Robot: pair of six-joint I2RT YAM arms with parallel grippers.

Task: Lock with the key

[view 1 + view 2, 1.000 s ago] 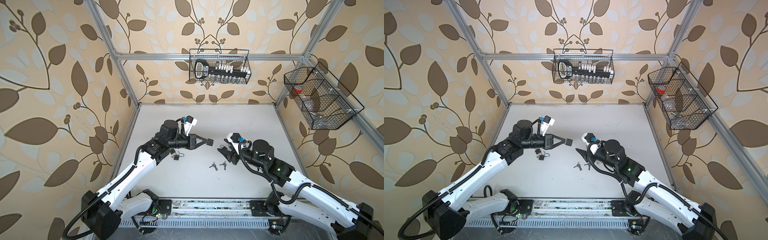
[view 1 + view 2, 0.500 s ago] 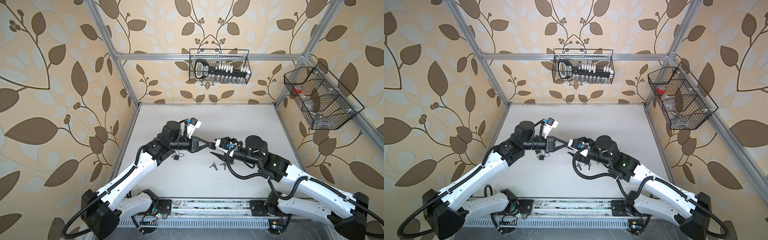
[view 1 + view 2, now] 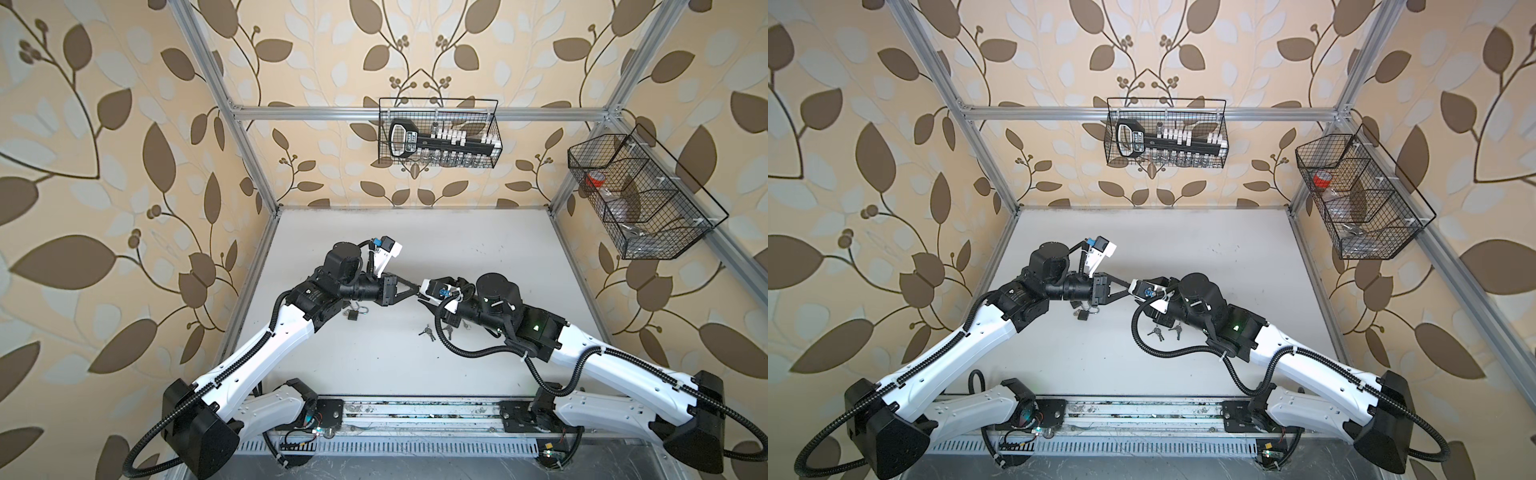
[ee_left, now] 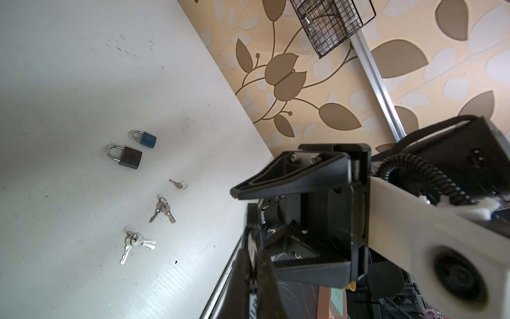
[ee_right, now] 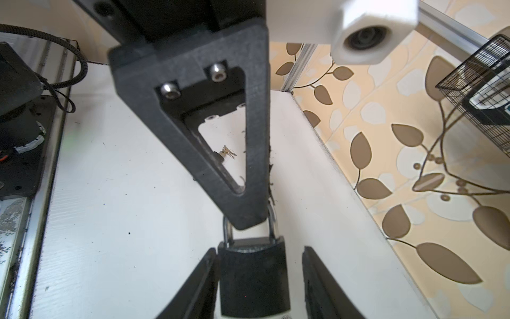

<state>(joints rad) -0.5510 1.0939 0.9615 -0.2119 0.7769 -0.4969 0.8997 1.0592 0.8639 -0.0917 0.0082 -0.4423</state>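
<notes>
L gripper (image 3: 414, 290): clamped tight on shackle (image 5: 228, 230) of black padlock (image 5: 254, 273). Lock hangs in mid-air over table (image 5: 124, 221), roughly mid-workspace, between both arms.

R gripper (image 5: 258, 251): jaws parted, bracketing lock body. One finger (image 5: 204, 279) right against a side of the body, poss. touching; other finger clear w/ visible gap. No grip from R yet.

Handling (est.): lock = small solid metal, dense for its size, fully rigid, no crush risk. Body sides look matte, shd give fair friction. Shackle is polished + round, prob. slippery, so lock can pivot or swing on it. Best hold = two opposite sides of body, mid-height, keyway end left free. Base points toward R wrist, so key access may be poor from this pose. Shackle latched or not: can't tell.

Keys: key bunch (image 4: 162, 211), second key bunch (image 4: 135, 243), single key (image 4: 178, 184), all flat on table, well apart from held lock. Thin, light, stiff, flush to surface = awkward pick. Take by bow, blade protruding. Which one fits: unknown.

Also on table: blue padlock (image 4: 147, 139), grey-black padlock (image 4: 129, 157).
</notes>
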